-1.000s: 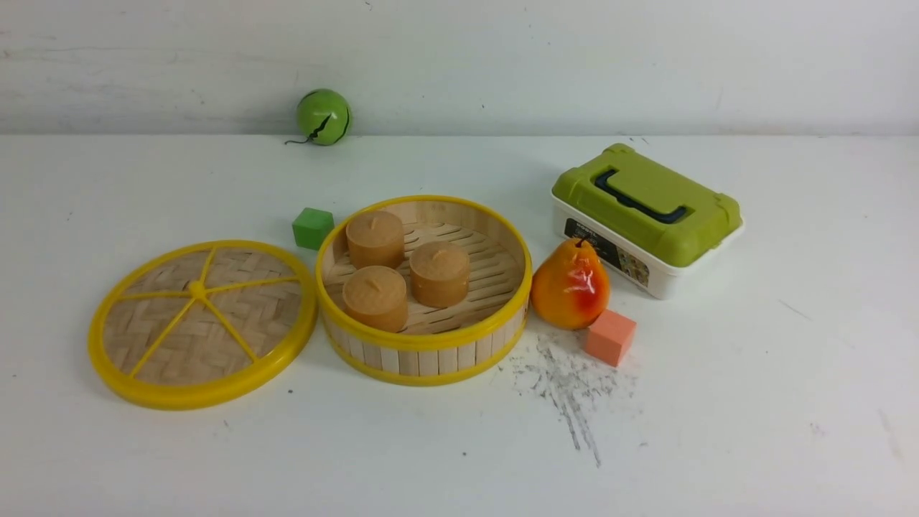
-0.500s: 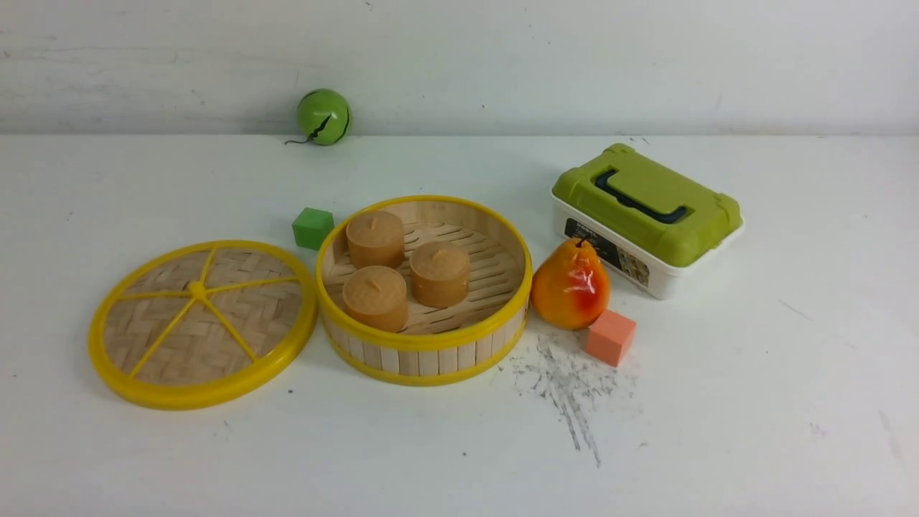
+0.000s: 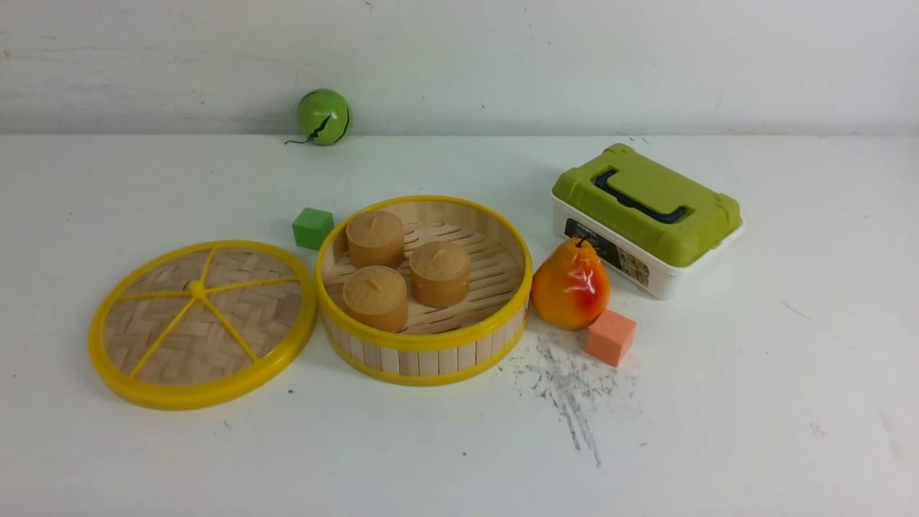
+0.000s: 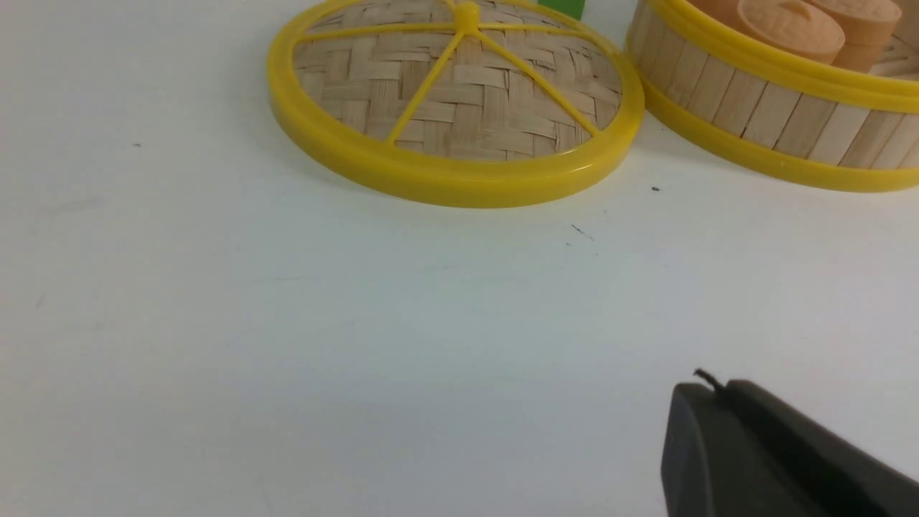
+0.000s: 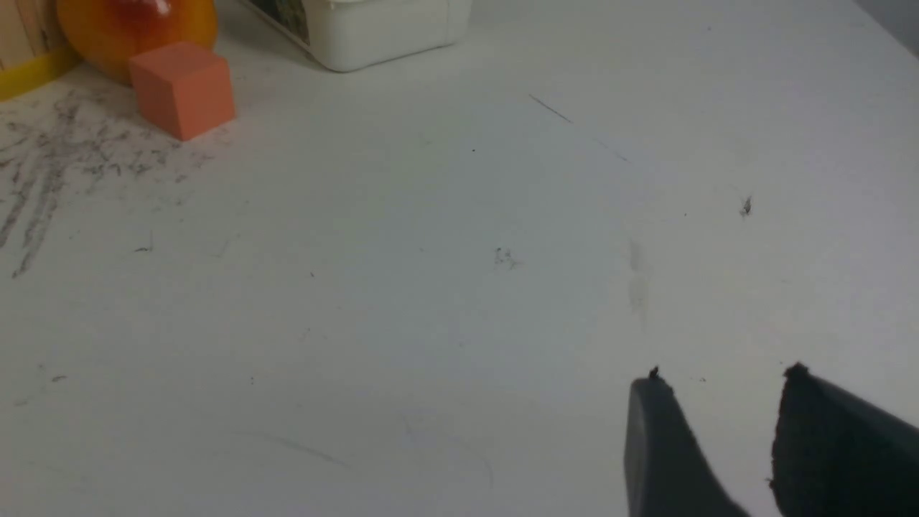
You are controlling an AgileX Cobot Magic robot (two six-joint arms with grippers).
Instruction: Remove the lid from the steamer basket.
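Note:
The lid [image 3: 202, 323] lies flat on the white table, left of the steamer basket [image 3: 423, 346] and touching or almost touching its side. The basket is uncovered and holds three brown round cakes [image 3: 439, 273]. Neither gripper shows in the front view. In the left wrist view my left gripper [image 4: 711, 388] is shut and empty, hovering over bare table, on the near side of the lid [image 4: 456, 108] and the basket [image 4: 761, 122]. In the right wrist view my right gripper [image 5: 721, 377] is open and empty over bare table.
A green cube [image 3: 313, 228] sits behind the basket's left side. A pear [image 3: 571, 286] and an orange cube [image 3: 609, 337] stand right of the basket, a white box with a green lid [image 3: 646, 208] behind them. A green ball [image 3: 324, 116] lies by the back wall.

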